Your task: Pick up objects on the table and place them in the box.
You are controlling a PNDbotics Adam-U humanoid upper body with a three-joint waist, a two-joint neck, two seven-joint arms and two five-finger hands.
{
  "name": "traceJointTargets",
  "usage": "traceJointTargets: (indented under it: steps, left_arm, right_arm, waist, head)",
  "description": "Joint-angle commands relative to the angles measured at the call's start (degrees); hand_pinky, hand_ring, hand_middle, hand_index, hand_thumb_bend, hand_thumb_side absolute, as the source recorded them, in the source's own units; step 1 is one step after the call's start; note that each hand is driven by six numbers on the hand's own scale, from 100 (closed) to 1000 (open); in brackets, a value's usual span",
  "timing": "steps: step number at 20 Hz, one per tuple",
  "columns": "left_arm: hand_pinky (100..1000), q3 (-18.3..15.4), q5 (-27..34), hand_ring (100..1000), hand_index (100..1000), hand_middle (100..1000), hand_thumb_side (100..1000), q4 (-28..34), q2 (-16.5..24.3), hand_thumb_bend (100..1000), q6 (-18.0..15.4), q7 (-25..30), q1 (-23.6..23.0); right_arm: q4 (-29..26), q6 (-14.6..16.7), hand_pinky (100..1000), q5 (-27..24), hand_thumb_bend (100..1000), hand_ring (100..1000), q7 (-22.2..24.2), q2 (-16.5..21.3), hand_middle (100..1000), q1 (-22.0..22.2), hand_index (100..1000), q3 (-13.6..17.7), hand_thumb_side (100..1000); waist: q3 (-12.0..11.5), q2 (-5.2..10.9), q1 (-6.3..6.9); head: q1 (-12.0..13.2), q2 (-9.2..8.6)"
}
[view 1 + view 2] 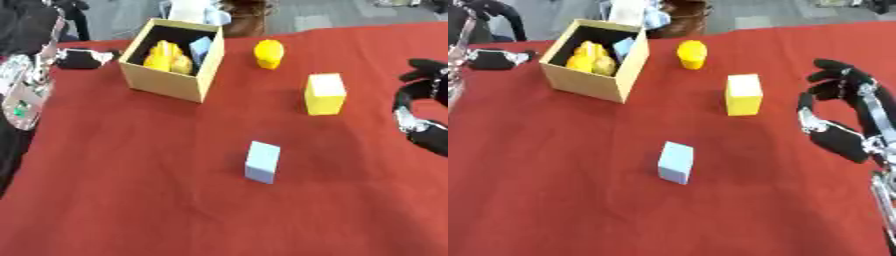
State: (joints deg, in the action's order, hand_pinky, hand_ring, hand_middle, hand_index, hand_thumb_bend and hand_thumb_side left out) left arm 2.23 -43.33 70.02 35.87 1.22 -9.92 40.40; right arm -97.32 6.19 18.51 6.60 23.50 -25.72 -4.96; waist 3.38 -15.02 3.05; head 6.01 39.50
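Observation:
An open cardboard box (pixel 166 80) stands at the far left of the red table. Inside it lie a yellow object (pixel 168 57) and a light blue piece (pixel 201 47). To its right sits a rounded yellow object (pixel 269 53). Nearer me, a yellow block (pixel 325 93) stands upright, and a light blue block (pixel 262 161) stands mid-table. My right hand (pixel 859 95) hovers at the right edge, right of the yellow block, open and holding nothing. My left hand (pixel 79 59) hovers above the table just left of the box.
Red cloth (pixel 131 210) covers the table, with free room across the near half. My left forearm (pixel 26 90), silver and black, runs down the left edge. Beyond the far edge sit a brown object (pixel 245 12) and white and blue things (pixel 188 10).

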Motion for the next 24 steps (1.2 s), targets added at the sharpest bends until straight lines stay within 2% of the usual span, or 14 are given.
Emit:
traceJointTargets:
  steps: [1,5,8,11,19,24]
  left_arm:
    - [689,0.01,3.03,676,772,630,359,5.47,2.22,685,-0.75,-2.12,-2.07]
    - [683,1.12,6.59,667,766,621,359,11.27,1.27,677,-0.35,-2.98,-6.85]
    - [676,1.86,9.28,657,758,612,359,15.64,0.22,671,-0.23,-3.71,-10.26]
    - [674,2.46,11.95,652,753,608,359,19.98,-1.10,667,-0.02,-4.40,-13.35]
    - [661,2.41,19.46,625,722,580,349,32.18,-5.97,648,2.76,-6.37,-19.79]
    - [660,1.34,24.39,619,714,573,344,39.84,-9.78,622,4.55,-5.93,-22.06]
  right_arm:
    - [2.05,2.47,722,1.84,100,746,2.62,5.39,759,-3.49,903,-2.42,224]
    - [7.10,5.31,742,3.81,100,775,6.17,10.42,792,-8.70,915,-4.62,305]
    - [11.25,4.86,755,5.27,100,796,8.86,12.88,825,-12.95,922,-5.04,359]
    - [15.51,2.89,760,7.42,100,799,11.41,13.29,830,-17.28,924,-3.55,368]
    - [27.70,-3.66,768,14.80,100,807,14.89,8.72,837,-29.19,924,-0.91,366]
    - [35.72,-5.35,769,19.73,100,809,14.92,4.30,842,-33.44,922,1.26,283]
  waist:
    - [-0.56,2.14,-1.04]
    - [-1.91,2.17,-1.56]
    - [-3.36,2.19,-1.95]
    - [-5.14,2.08,-2.29]
    - [-9.58,1.43,-3.31]
    - [-12.39,0.56,-3.59]
  head:
    - [-1.09,0.24]
    - [-2.24,0.15]
    - [-3.18,0.05]
    - [-4.06,-0.11]
    - [-6.41,-1.16]
    - [-8.30,-2.49]
